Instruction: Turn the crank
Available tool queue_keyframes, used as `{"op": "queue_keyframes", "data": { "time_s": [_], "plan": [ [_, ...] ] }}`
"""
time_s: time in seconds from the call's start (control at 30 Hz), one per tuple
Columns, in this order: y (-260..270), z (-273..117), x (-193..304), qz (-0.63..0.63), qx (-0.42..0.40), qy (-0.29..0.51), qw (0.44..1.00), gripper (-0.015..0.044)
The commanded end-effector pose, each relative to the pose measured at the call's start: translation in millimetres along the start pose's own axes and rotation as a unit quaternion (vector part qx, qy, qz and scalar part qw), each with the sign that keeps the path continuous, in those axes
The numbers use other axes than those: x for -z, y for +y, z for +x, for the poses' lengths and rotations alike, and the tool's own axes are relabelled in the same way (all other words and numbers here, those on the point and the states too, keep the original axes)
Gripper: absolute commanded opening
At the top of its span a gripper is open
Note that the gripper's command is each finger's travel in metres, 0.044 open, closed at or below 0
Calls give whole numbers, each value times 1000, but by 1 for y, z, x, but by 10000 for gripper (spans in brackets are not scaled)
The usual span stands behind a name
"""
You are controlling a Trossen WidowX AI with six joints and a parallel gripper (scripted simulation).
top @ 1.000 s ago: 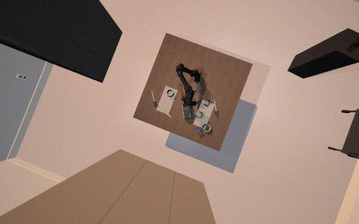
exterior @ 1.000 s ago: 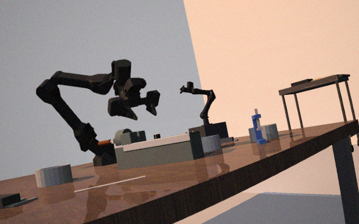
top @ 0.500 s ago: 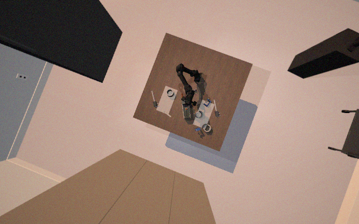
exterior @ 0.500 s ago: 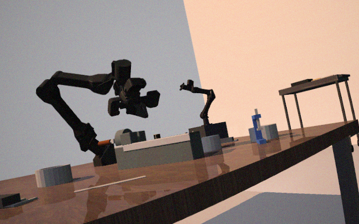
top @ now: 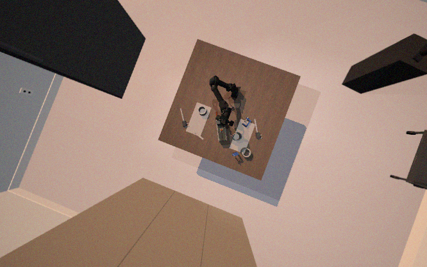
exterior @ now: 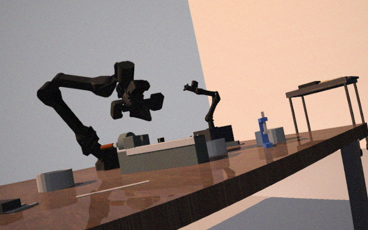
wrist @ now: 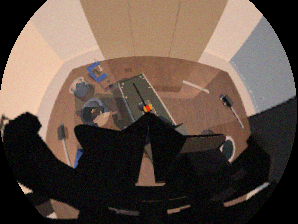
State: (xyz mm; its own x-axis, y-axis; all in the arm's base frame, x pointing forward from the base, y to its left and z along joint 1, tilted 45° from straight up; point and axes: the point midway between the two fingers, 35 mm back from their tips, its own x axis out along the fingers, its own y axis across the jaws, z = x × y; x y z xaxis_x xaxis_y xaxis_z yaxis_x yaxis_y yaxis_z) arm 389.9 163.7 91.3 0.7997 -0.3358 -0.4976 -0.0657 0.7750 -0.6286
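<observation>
The gripper [top: 224, 120] [exterior: 141, 116] [wrist: 149, 115] is shown with jaws narrowed together, nothing held. Below them, the machine [top: 222, 134] [exterior: 164, 158] [wrist: 145, 95] is seated on the table [top: 242, 72] [exterior: 265, 168] [wrist: 200, 70]; its orange crank handle [exterior: 106, 146] is placed lower than the jaws, well apart from them.

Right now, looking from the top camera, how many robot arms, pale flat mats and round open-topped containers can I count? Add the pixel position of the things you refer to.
Robot arms [top: 219, 96] [exterior: 72, 116]: 2, one on the wooden table [top: 248, 69] [exterior: 265, 168], one beyond it, partly cut off by the picture's edge
Pale mats [top: 197, 124]: 2
Round containers [top: 241, 153] [exterior: 57, 182] [wrist: 228, 148]: 3
Total: 7
</observation>
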Motion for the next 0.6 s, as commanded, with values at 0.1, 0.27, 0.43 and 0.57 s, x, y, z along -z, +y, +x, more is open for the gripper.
{"op": "queue_keyframes", "data": {
  "time_s": [0.1, 0.27, 0.43, 0.57],
  "plan": [
    [0, 0, 0, 0, 0, 0, 1000, 131],
    [0, 0, 0, 0, 0, 0, 1000, 263],
    [0, 0, 0, 0, 0, 0, 1000, 394],
    [0, 0, 0, 0, 0, 0, 1000, 414]
  ]
}}
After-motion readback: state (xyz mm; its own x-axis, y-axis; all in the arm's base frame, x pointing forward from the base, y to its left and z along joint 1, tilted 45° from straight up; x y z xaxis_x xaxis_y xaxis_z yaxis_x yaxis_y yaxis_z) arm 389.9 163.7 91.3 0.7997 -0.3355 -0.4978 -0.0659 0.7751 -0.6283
